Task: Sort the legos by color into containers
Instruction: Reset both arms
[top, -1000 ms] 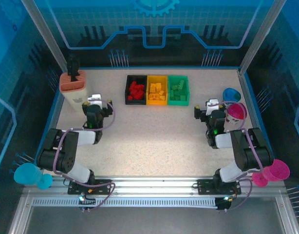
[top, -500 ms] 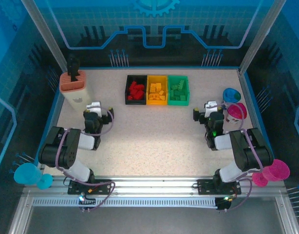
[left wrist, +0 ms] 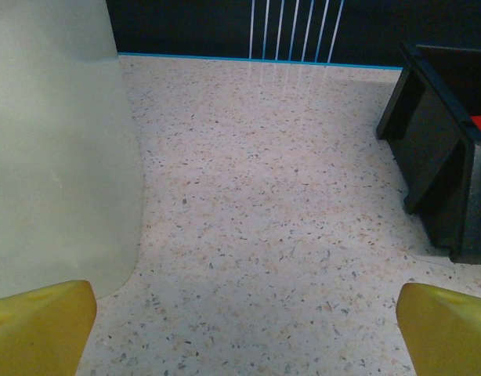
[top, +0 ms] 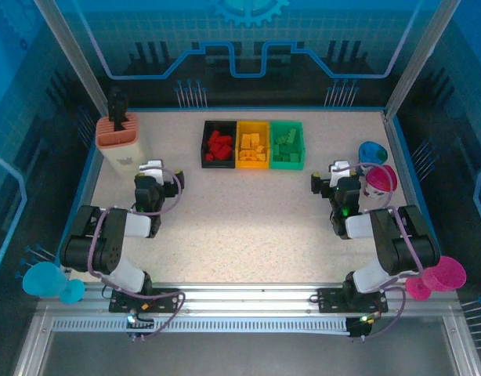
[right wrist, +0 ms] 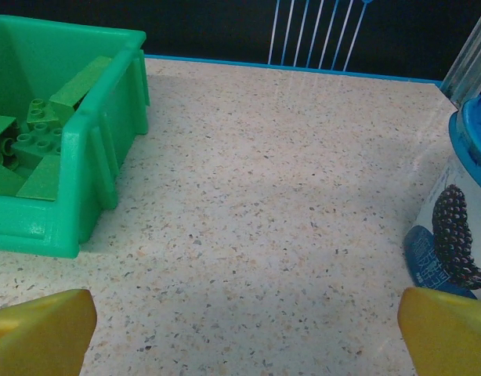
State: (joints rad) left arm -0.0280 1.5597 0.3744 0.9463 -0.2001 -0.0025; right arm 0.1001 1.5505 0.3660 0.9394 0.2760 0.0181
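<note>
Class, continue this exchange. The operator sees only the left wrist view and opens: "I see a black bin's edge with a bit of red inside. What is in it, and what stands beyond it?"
Observer: In the top view, the black bin holds a pile of red legos.
Operator: And beyond it?
Observer: A yellow bin with yellow-orange legos sits directly beside it, on its right.
Operator: What is the right gripper doing?
Observer: The right wrist view shows the right gripper open, with the green bin of green legos ahead on its left.
</note>
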